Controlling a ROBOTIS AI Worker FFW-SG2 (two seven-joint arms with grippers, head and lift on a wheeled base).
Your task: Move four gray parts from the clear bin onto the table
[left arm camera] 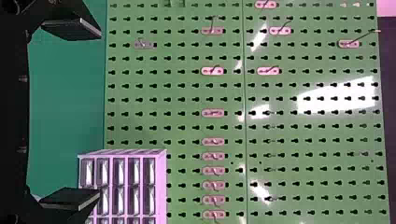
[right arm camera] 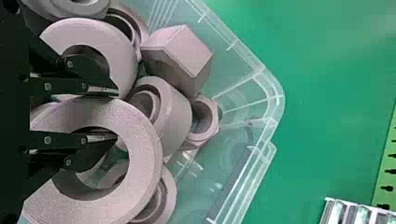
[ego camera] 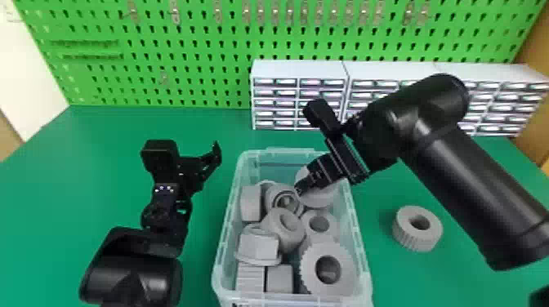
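Near gear (ego camera: 312, 265) in the bin (ego camera: 294, 300), loose gear (ego camera: 412, 241) on the counter (ego camera: 449, 281)
Both look stiff and light, ridged for grip. Farther in, the right claw (right arm camera: 116, 114) straddles the big ring's (right arm camera: 145, 154) wall, part-open, contact hard to tell; pinch squarely, lest it slip. The left claw (left arm camera: 99, 113) is wide and empty.

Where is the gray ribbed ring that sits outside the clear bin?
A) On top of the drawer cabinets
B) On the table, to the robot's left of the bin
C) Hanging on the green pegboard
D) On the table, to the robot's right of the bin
D: the gray ribbed ring lies on the green table, to the robot's right of the clear bin.
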